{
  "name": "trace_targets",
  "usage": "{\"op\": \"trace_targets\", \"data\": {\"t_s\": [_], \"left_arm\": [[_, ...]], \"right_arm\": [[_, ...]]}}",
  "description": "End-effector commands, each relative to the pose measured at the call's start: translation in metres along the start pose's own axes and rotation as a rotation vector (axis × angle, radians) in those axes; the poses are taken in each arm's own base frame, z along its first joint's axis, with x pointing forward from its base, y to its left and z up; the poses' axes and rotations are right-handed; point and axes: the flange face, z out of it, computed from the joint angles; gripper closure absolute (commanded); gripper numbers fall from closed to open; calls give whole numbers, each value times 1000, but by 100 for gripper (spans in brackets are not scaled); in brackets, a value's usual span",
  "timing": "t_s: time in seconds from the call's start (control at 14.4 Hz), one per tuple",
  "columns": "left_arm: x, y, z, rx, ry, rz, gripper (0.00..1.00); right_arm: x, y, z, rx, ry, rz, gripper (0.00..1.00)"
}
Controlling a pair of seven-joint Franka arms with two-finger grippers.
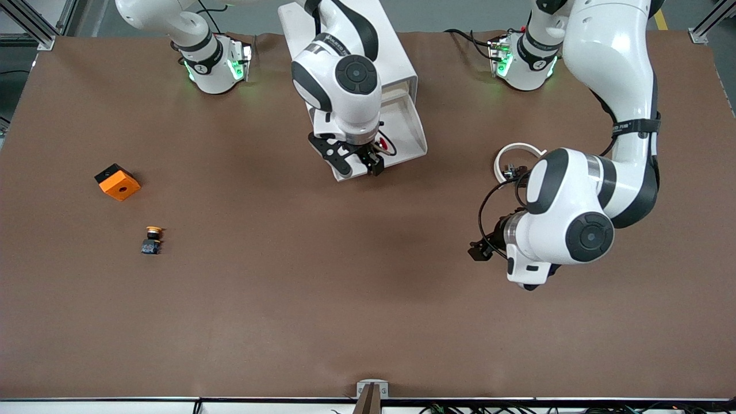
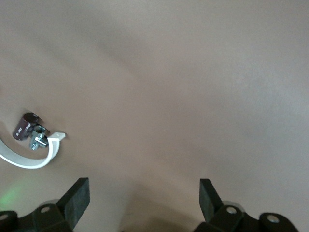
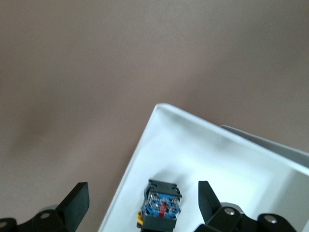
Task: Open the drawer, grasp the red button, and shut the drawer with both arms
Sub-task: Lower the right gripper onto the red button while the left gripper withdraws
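1. Up in the upper middle of the front view: white cabinet (image 1: 397,63) standing between the two arm bases, with the drawer (image 1: 409,129) pulled out toward the camera and open.
2. Inside the drawer, close to its front edge: the button (image 1: 384,144), only a sliver of red cap showing in the front view beneath the arm. In the right wrist view, button (image 3: 161,205) lying on the white drawer floor (image 3: 231,164), blue-and-black body toward the lens.
3. Directly over that front end of the drawer: right gripper (image 1: 361,164), pointing down. Jaws spread wide in the right wrist view (image 3: 142,198), the button sitting in the gap between them with clear space on each side; nothing pinched.
4. Lower down, toward the left arm's end of the table: left gripper (image 1: 480,250), over bare brown table (image 1: 322,299). Jaws likewise spread and empty in the left wrist view (image 2: 145,198).
5. Just above the left arm's wrist in the front frame: white ring clamp (image 1: 514,158) flat on the table, with a small bolt and a dark cylinder at its open ends in the left wrist view (image 2: 34,154).
6. Toward the right arm's end, at mid-height of the frame: orange cube (image 1: 118,182).
7. Slightly lower in the frame, near the cube but apart from it: yellow-capped button (image 1: 152,240), alone on the table.
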Motion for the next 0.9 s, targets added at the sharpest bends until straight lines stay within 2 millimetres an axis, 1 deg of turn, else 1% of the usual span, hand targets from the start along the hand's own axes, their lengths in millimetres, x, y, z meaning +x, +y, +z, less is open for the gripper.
{"op": "trace_targets", "data": {"t_s": [0.0,0.14,0.21,0.42,0.49,0.63,0.83], "left_arm": [[-18,-18,-11,16,33,117,0],[-20,-26,-11,2,41,176,0],[-24,-28,-8,-9,48,206,0],[-35,-31,10,-68,92,260,0],[-41,-30,20,-79,99,273,0],[-44,-26,27,-82,104,287,0],[-47,-22,37,-69,92,301,0]], "right_arm": [[-16,3,8,-20,1,-7,0],[-22,3,20,-37,5,-16,0],[-25,3,23,-40,6,-21,0],[-22,1,26,-39,4,-15,0],[-20,1,26,-40,2,-10,0],[-19,0,27,-46,-33,30,0],[-20,0,31,-50,-39,32,0]]}}
